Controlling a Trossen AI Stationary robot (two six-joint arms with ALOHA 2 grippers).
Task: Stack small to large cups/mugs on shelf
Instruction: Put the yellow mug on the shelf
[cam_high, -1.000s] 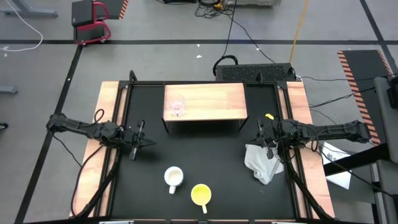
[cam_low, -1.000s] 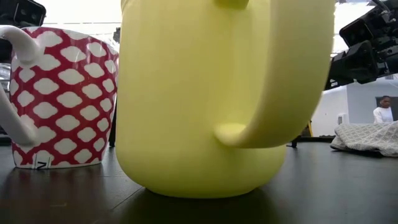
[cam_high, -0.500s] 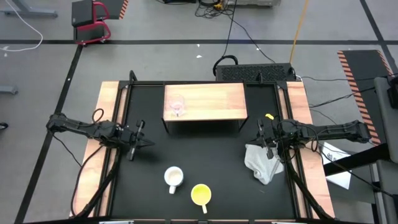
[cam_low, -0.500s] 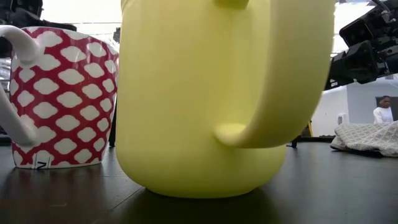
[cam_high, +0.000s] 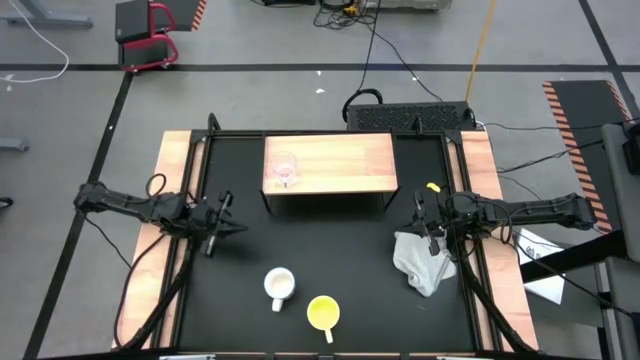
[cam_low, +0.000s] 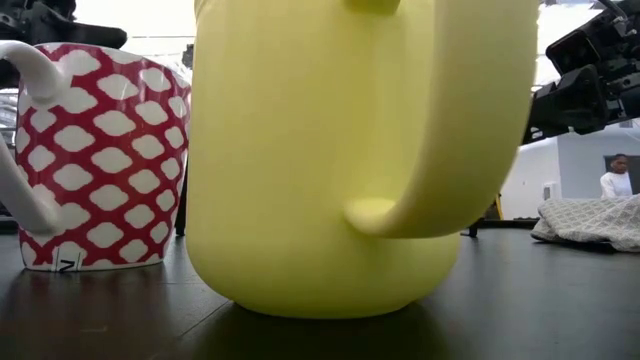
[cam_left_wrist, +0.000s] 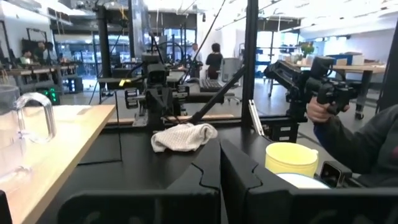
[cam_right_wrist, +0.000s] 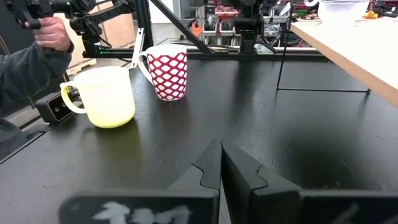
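The small clear glass cup (cam_high: 284, 170) stands on the left part of the light wooden shelf (cam_high: 340, 165), and shows in the left wrist view (cam_left_wrist: 22, 134). The yellow mug (cam_high: 322, 313) and the white mug with a red pattern (cam_high: 279, 286) stand on their bases on the black tabletop near its near edge. They also show in the right wrist view, yellow (cam_right_wrist: 106, 96) and patterned (cam_right_wrist: 169, 73). My left gripper (cam_high: 212, 238) is shut and empty at the table's left. My right gripper (cam_high: 432, 238) is shut and empty at the table's right, beside the white cloth.
A crumpled white cloth (cam_high: 422, 262) lies on the table at the right, below my right gripper. Wooden side boards (cam_high: 172, 170) run along both sides of the table. A person's hand (cam_right_wrist: 50, 34) holding a dark device shows beyond the table's near edge.
My left arm has shifted a little; in the low view its dark body reaches farther into the upper left corner. The cups and the cloth have stayed where they were.
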